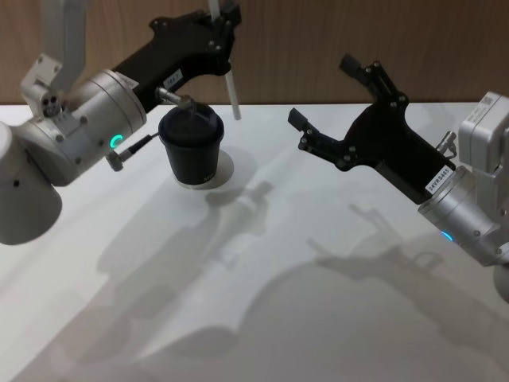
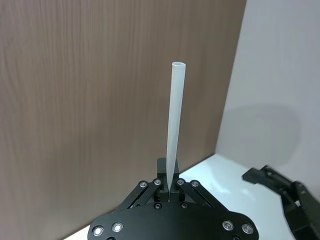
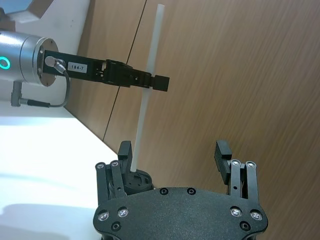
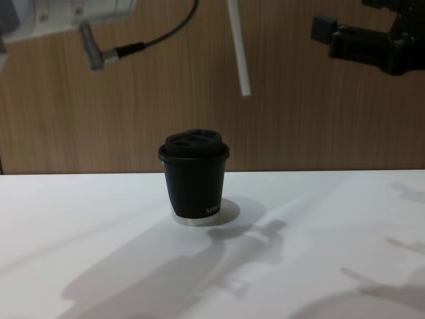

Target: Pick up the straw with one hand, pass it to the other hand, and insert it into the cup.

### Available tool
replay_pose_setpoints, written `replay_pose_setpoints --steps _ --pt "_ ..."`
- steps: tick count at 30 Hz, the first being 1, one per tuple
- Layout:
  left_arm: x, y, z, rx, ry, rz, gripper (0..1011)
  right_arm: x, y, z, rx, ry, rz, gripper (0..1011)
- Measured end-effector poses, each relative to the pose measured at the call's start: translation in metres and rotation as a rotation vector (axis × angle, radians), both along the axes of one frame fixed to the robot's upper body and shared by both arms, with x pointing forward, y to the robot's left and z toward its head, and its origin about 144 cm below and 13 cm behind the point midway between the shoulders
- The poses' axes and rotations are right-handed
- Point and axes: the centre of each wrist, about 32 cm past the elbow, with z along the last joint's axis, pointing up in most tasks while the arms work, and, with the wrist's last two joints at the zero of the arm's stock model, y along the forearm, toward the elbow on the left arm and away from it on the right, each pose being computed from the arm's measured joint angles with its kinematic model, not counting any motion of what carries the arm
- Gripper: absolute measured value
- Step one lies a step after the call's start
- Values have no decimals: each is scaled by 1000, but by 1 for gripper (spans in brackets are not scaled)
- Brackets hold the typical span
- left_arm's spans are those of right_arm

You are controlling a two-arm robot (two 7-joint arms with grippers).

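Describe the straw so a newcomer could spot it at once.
Find the cup on the white table before the wooden wall. Higher up, slightly to its right, the left gripper holds the thin straw nearly upright. Unlike the nearby black cable, it is white and straight.

Head view looks down on the white bench (image 1: pixel 318 318), chest view level across it, sharing the small black lidded paper cup (image 1: pixel 191 151); wrist views face the brown wooden wall (image 2: pixel 75 100).

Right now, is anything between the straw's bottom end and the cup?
Nothing. In the chest view the straw hangs above and slightly right of the cup, only empty air between.
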Motion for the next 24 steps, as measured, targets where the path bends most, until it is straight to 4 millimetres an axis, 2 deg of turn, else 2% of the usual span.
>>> replay_pose_setpoints --steps 12,24 --pt "-6 11 28 134 60 94 5 0 0 0 0 0 0 1001" --pt "-7 19 41 174 101 152 5 0 0 0 0 0 0 1001"
